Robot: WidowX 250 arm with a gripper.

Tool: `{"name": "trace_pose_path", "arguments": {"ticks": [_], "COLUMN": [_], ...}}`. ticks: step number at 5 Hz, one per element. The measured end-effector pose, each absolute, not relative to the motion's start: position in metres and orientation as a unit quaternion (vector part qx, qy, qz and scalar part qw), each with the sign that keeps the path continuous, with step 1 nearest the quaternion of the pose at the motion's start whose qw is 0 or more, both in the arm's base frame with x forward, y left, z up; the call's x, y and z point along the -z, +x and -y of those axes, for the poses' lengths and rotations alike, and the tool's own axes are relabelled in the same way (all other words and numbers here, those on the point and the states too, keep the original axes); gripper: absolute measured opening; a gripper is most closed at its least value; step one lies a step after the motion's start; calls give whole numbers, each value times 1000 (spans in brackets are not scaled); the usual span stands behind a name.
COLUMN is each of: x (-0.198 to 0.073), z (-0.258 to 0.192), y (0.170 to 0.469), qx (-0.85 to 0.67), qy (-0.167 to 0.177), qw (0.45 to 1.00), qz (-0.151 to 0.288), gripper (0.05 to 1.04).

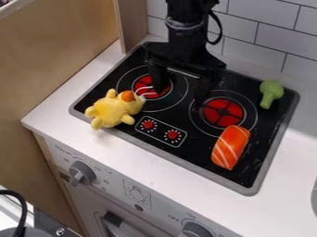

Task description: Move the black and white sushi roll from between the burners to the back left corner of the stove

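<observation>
Gripper point(181, 88): above stove point(197, 149), fingers spread; you have the chick point(111, 112) nearest it. From stove centre: chick at 9 o'clock, overlapping the rim point(273, 152); salmon point(231, 147) at 5 and broccoli point(270, 92) at 2, both inside the rim, mutually apart.

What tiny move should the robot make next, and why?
I'd probably slide the gripper a little toward the duck, keeping it up above the stove. Its fingers look apart with nothing between them, and the duck looks closer to it than the salmon or the broccoli.
</observation>
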State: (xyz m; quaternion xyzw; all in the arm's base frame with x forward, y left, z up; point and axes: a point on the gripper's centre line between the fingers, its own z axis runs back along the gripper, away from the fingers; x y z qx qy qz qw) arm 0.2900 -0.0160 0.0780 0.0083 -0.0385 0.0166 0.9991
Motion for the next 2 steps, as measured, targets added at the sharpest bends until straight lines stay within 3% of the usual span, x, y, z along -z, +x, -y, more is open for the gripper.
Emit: {"name": "trace_pose_path", "arguments": {"ticks": [2], "x": [-93], "z": [21], "y": [296], "qx": [-13], "qy": [5], "qw": [999], "qz": [34], "gripper": [999]}}
